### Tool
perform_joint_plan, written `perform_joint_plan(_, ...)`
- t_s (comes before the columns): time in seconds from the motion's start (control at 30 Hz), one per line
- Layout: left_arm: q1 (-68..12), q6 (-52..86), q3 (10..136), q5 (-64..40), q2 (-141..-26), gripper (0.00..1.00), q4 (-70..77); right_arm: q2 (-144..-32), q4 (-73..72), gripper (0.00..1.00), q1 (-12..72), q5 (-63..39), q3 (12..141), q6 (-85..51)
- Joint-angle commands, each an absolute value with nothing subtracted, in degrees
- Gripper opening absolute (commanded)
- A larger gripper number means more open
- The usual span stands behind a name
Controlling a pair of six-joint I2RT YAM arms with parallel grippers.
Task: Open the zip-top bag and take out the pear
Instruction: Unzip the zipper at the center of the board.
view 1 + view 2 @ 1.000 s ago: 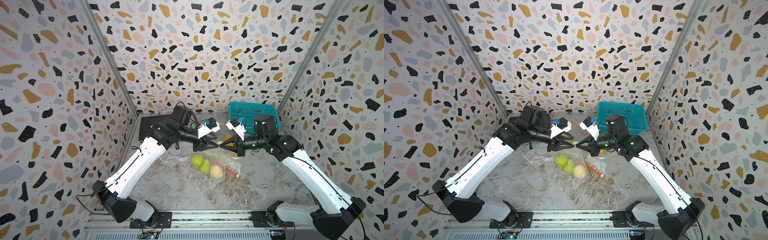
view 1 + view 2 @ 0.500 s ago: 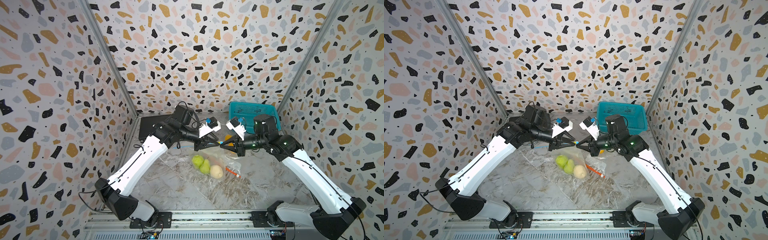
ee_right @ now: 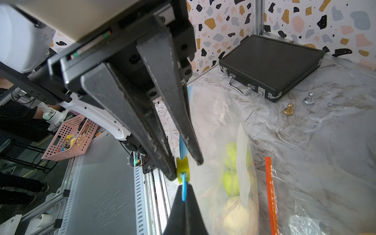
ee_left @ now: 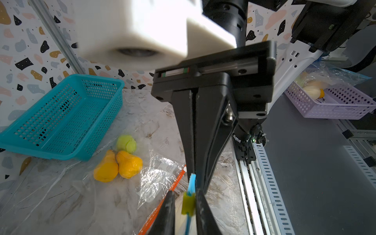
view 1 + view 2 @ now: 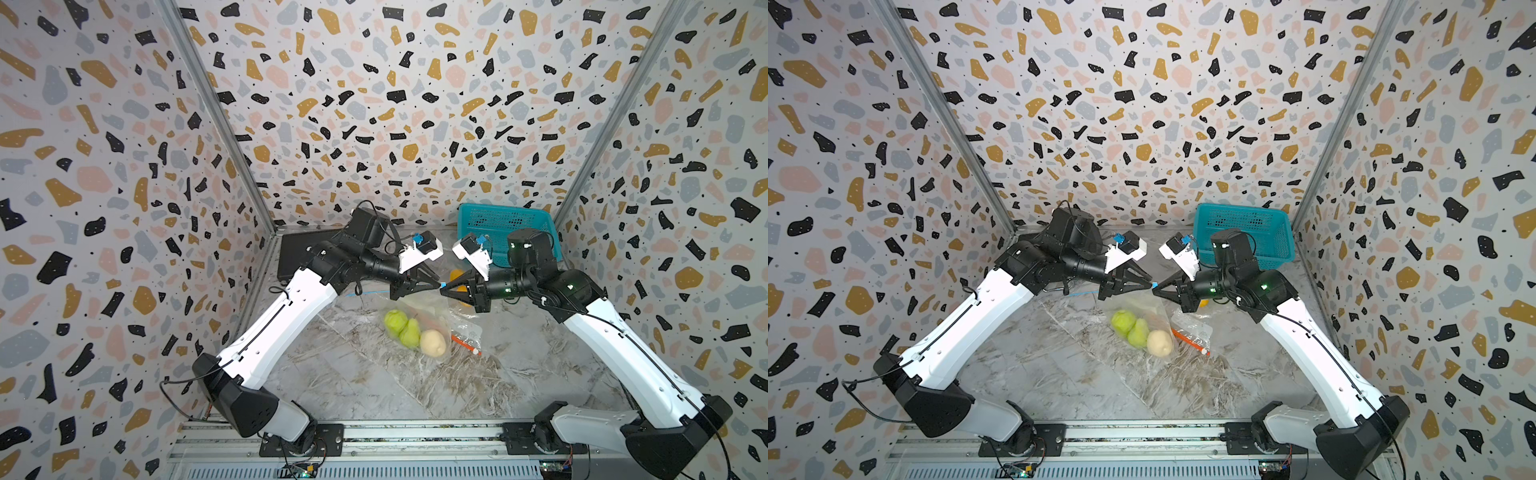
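Note:
A clear zip-top bag (image 5: 432, 307) with a blue zip strip hangs between my two grippers, its lower part resting on the marble table. Inside lie two green fruits, one of them the pear (image 5: 409, 332) (image 5: 1138, 332), and a pale round fruit (image 5: 432, 343). My right gripper (image 5: 444, 291) (image 3: 184, 189) is shut on the end of the blue strip. My left gripper (image 5: 436, 286) (image 4: 184, 192) faces it tip to tip. Its fingers stand narrowly open around the yellow-green slider (image 4: 188, 204) (image 3: 182, 166), one finger touching it and a small gap on the other side.
A teal basket (image 5: 507, 224) stands at the back right and a black case (image 3: 270, 61) at the back left, with two chess pawns (image 3: 288, 108) near it. A second clear bag with an orange zip (image 5: 465, 343) lies beside the first. Orange fruits (image 4: 118, 166) lie near the basket.
My left gripper has moved right to meet the right gripper, and its jaws have narrowed around the slider. The right gripper has held still on the strip.

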State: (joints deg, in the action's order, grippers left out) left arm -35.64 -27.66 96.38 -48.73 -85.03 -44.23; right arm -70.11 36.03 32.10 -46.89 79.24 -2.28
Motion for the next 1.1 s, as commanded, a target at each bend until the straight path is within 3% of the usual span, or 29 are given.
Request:
perform_joint_plan(0.0,-35.4,-27.77,98.17,-49.65,-85.35,0.16,-44.57,-68.55,36.25,0.0,32.08,-47.46,80.2,-1.41)
perform_joint_plan(0.2,-35.38,-28.2,98.36,-49.66,-85.61,0.11,-45.7,-68.64,36.15,0.0,32.08,-47.23,80.07,-1.58)
perform_joint_plan(1.07,-35.32,-28.51,95.02,-43.51,-82.52,0.06,-45.74,-68.29,35.86,0.0,30.85,-40.98,80.51,-3.64)
